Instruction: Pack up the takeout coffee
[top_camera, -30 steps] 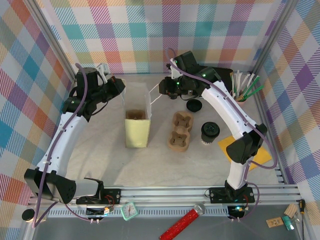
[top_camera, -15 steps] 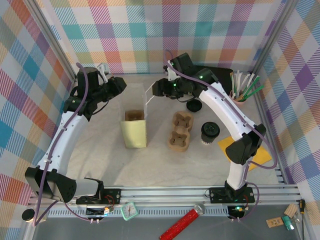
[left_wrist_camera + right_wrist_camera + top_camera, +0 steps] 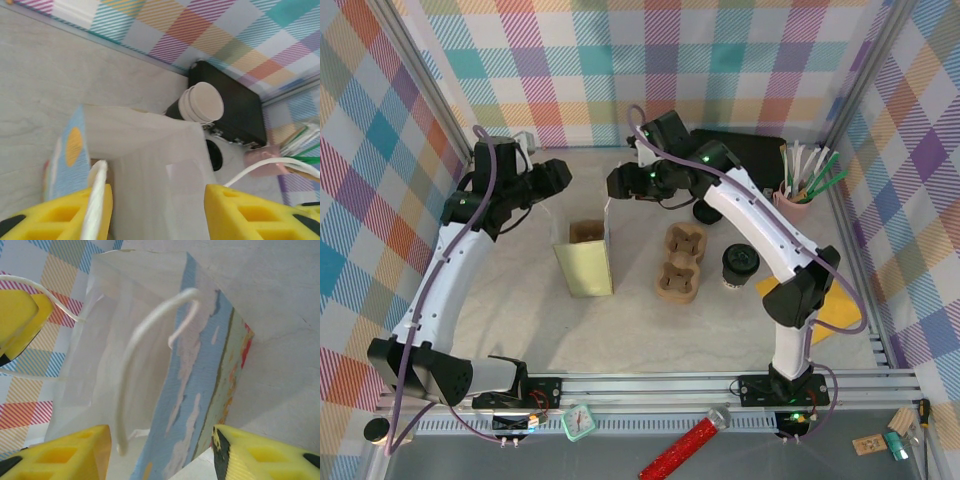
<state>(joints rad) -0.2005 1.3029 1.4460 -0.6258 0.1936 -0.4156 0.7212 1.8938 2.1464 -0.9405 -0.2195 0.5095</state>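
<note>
Interior of the pale paper carrier bag (image 3: 586, 262) is hard to make out from above; wrist views crop the fingers. Left fingers (image 3: 50, 220) are spread wide over the bag, its white cord handle (image 3: 95, 200) touching one. Right fingers (image 3: 55, 450) are equally spread astride the bag wall, pinching nothing. The dark black-lidded paper takeout coffee cup (image 3: 740, 264) stands upright on the bench (image 3: 620, 330), axis vertical, at 3 o'clock of the brown cardboard cup holder (image 3: 680, 262).
</note>
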